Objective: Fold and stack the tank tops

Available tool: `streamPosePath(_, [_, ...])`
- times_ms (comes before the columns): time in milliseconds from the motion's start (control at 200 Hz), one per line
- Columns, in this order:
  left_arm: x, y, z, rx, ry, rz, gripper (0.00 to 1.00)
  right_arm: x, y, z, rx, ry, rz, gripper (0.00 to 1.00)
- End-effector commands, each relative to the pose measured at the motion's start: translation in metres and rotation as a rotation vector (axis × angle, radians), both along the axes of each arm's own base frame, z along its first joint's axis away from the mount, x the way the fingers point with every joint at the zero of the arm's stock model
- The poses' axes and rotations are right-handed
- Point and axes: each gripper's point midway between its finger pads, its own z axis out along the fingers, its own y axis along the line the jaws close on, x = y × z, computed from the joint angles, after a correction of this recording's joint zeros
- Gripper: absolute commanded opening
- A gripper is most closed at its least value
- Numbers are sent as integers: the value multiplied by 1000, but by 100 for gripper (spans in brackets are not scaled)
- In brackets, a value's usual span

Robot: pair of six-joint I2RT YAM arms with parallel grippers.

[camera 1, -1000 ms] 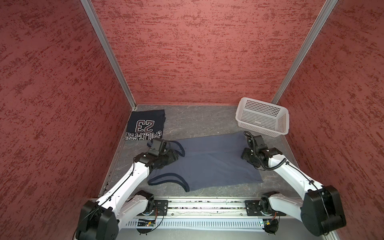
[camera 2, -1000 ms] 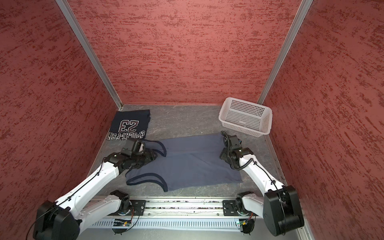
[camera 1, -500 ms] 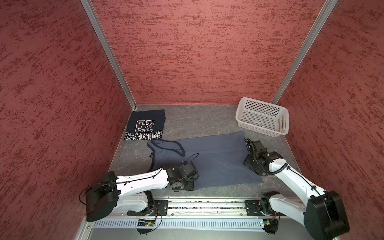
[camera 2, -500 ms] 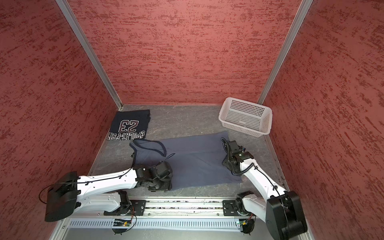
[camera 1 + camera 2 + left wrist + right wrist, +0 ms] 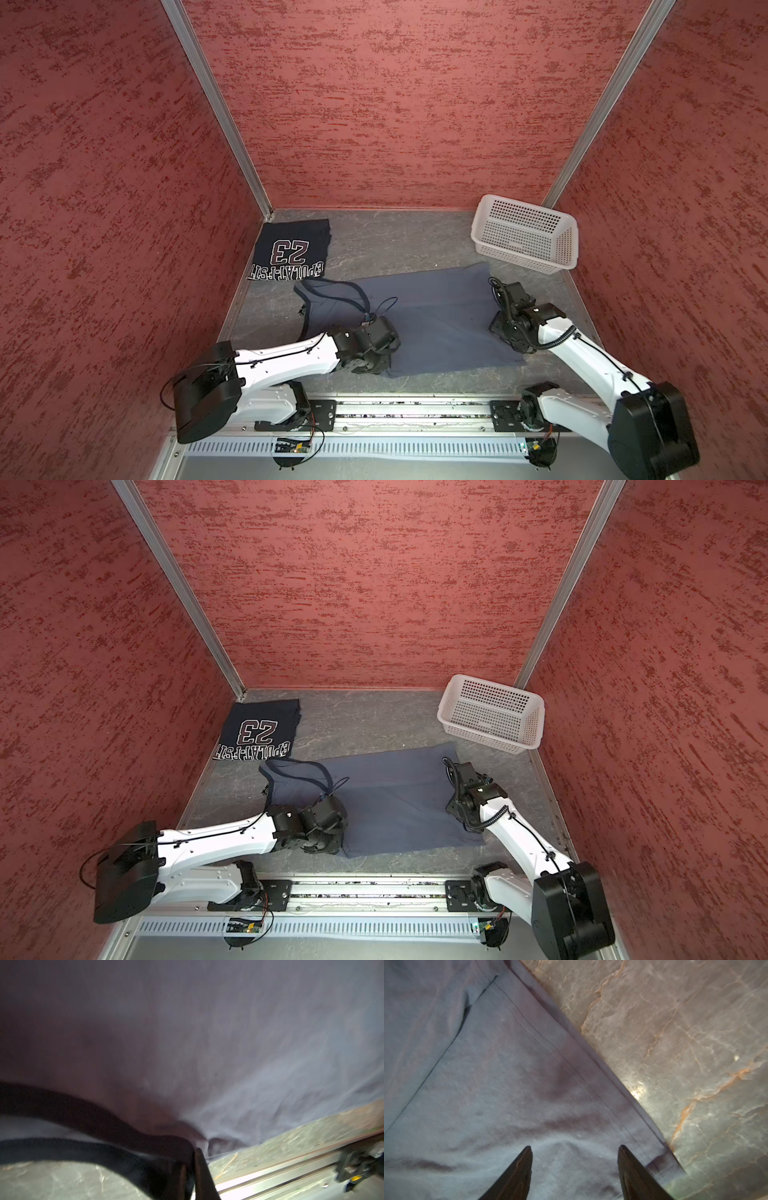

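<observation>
Though beside basket (image 5: 521, 243), slate top (image 5: 436, 316) outside.

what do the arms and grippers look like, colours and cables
The left arm and right arm have white links, black joints and blocky black shoulder housings. Thin black cables run along the links; a ribbed black hose loops by the right wrist. The left gripper and right gripper are black, with dark tapered jaws.

We read a big "23" on the navy tank top (image 5: 291, 235), well apart from the white basket (image 5: 519, 249). A line of block letters beside that number is upside down; we cannot read it surely.
</observation>
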Motion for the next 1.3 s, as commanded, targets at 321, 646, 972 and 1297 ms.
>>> streamPosePath(321, [100, 23, 4, -85, -126, 175, 7, -30, -6, -3, -34, 59, -97, 64])
streamPosePath(646, [116, 53, -7, -70, -124, 262, 7, -55, 15, -24, 53, 116, -126, 58])
streamPosePath(972, [117, 58, -13, -70, -111, 276, 7, -74, 21, -30, 57, 161, -131, 50])
streamPosePath(1297, [114, 57, -12, -74, -104, 267, 7, -70, 17, -28, 26, 141, -124, 25])
